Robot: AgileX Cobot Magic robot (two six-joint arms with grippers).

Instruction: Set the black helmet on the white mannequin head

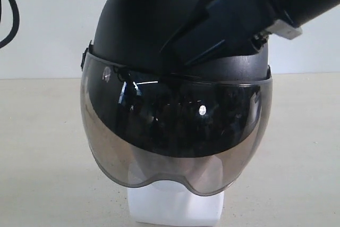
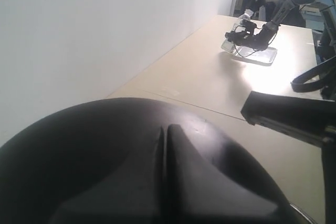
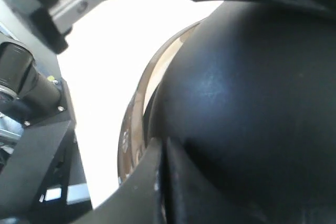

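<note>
Beige tabletop (image 1: 42,174) up front, plain white wall (image 1: 42,35) behind.

Nearest the exterior camera: smoky visor (image 1: 175,131), down and covering the whole face. Below it only the blocky base of the white mannequin head (image 1: 175,208) shows, standing on the table. So the black helmet (image 1: 143,35) is on the head and roughly level. Looks seated or close to it; can't see the straps or how deep it sits.

Handling, my read:
- shell is rigid, smooth and matte, so narrow fingers will skid on the dome
- visor is thin, probably flexes and scratches, so no load there
- to lift it, take the lower rim or a strap; to seat it, push straight down on the crown
- the head looks light on a small base, so an off-centre push could tip it

Grippers:
- right gripper (image 1: 178,56): fingers pressed together, nothing between them, tips lying on the upper shell just above the visor edge
- left gripper (image 2: 165,129): only a thin seam between its fingers in its wrist view, so closed and empty, tips on or just over the crown; contact unclear

Neither grips the helmet; both look like pushers here.

Far end of the table, in the left wrist view: a shallow tray (image 2: 257,53) with dark gear on it, well apart from the work.
</note>
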